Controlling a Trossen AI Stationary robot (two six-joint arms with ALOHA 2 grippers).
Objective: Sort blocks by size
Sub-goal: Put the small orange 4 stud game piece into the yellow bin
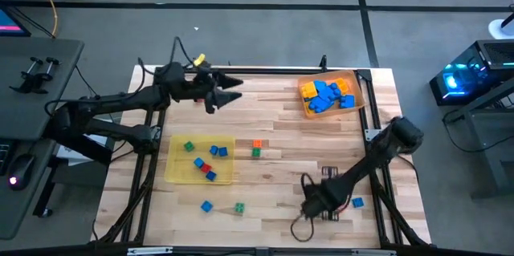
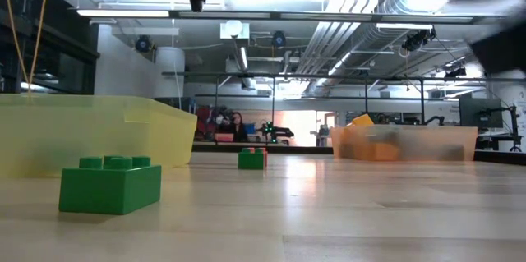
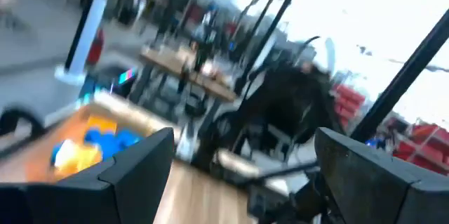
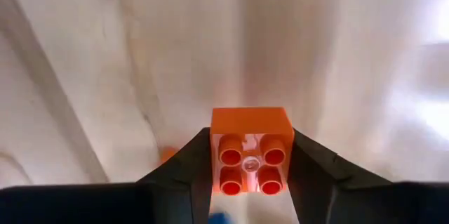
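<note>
Left tool [image 1: 234, 89] open, raised at table's rear, right tool [image 4: 250, 164] low, clamped

Glossy orange plastic studded block [image 4: 250, 149] (smooth sides), pale matt wood-plank tabletop [image 1: 273, 111], translucent yellow plastic tray [image 1: 178, 169].

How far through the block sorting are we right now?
Partly done. The yellow tray holds several small blocks and the orange tray a pile of larger blue and orange ones. In hand: the right gripper is carrying an orange block just above the table. Left: loose blocks near the table's middle and front, plus a blue one. The left gripper waits open, raised near the back.
</note>
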